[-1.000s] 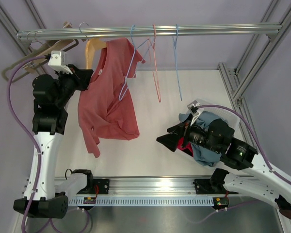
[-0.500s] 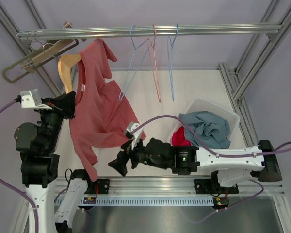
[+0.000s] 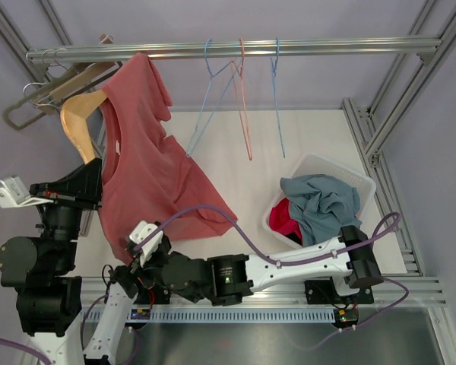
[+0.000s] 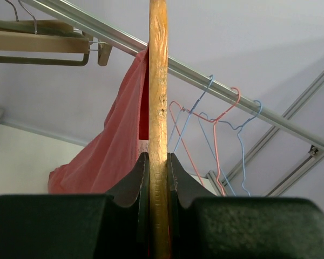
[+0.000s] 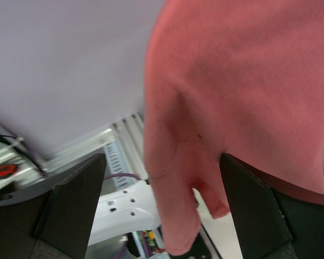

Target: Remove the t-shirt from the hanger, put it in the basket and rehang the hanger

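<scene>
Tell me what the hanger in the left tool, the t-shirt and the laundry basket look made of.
The hanger looks like wood: tan, streaked grain, smooth, maybe lightly varnished. The t-shirt is soft matte knit, likely cotton; it drapes and folds limply. The basket seems white plastic, judging by its thin rigid rim.

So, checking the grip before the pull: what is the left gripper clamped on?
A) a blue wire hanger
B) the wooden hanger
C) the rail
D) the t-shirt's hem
B: the left wrist view shows the left gripper with its jaws shut on the wooden hanger.
</scene>
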{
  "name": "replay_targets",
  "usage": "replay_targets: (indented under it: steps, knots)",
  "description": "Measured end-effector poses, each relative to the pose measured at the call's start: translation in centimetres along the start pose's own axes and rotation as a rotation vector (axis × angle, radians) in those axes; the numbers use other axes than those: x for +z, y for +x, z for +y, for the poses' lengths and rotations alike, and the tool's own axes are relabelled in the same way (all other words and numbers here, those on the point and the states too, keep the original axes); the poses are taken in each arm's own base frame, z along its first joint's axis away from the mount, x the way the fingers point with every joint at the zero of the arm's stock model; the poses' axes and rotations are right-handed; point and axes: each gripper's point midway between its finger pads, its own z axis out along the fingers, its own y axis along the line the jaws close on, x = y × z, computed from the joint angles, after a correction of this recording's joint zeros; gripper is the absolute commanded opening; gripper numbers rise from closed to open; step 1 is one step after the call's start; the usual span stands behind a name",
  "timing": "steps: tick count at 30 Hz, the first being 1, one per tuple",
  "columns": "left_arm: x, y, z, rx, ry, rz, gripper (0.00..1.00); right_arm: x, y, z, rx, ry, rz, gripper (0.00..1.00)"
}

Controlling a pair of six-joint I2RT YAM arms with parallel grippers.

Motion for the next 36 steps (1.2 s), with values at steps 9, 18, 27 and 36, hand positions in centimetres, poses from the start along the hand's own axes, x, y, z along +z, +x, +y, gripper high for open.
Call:
replay_targets:
  steps: [9, 18, 27, 36]
  knots:
    - [-1.4, -2.1, -1.6, -0.032, 0.029, -0.043, 0.00, -0.2, 0.7, 0.1, -0.094, 0.080, -0.011, 0.00]
    - [-1.3, -3.4, -2.5, -0.020, 0.030, -0.036, 0.00, -6.6, 6.5, 10.4, -0.183, -0.269, 0.211, 0.00]
    - [-2.1, -7.1, -6.3, -0.011, 0.116, -0.038, 0.00, -8.4, 9.5, 6.8, -0.141, -0.188, 0.325, 0.00]
    - [-5.0, -7.8, -9.7, -0.051, 0.281, -0.043, 0.00, -11.1, 5.5, -4.7, -0.151, 0.023, 0.298, 0.00]
